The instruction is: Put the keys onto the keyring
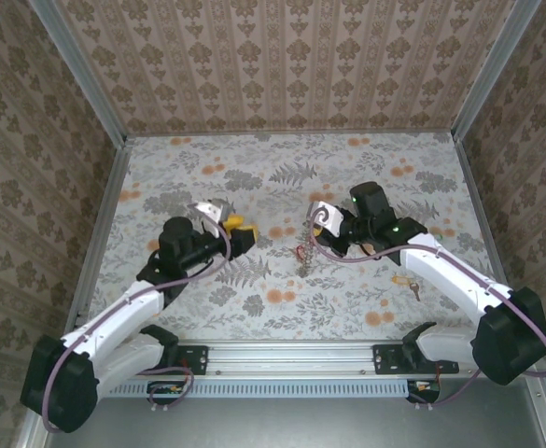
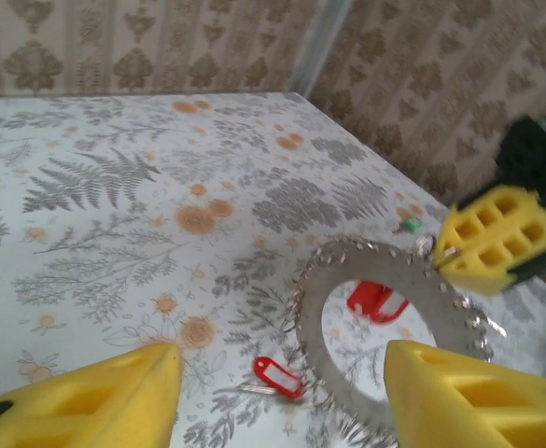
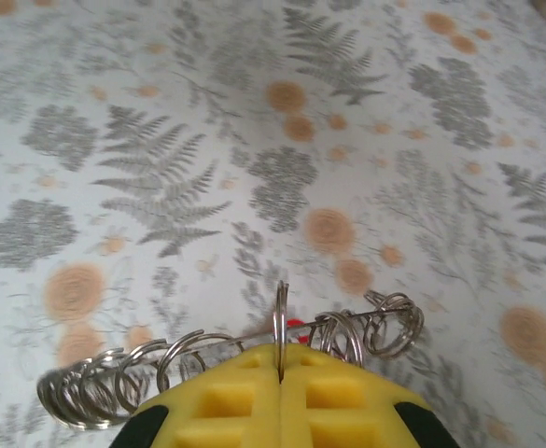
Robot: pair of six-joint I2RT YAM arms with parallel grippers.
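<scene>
1. The right gripper (image 3: pixel 280 359) is pressing its yellow foam-padded fingers (image 3: pixel 347 403) together on one small ring of the silvery-grey metal keyring (image 2: pixel 315 317), a large flat ring with many small rings around its edge.
2. The keyring is hanging near the middle of the floral-patterned table (image 1: pixel 179 177), between the two arms. I cannot tell whether its lower end is touching the surface.
3. The left gripper (image 1: pixel 242 229) is hovering with its yellow fingers (image 2: pixel 86 401) well apart and empty, facing the loop, probably to fetch a key.
4. A small red-tagged key (image 2: pixel 278 376) is lying on the table just beside the loop. A second red key (image 2: pixel 377 301) is showing through the loop, and a tiny green-headed key (image 2: pixel 408 224) is lying beyond it. None looks threaded yet.
</scene>
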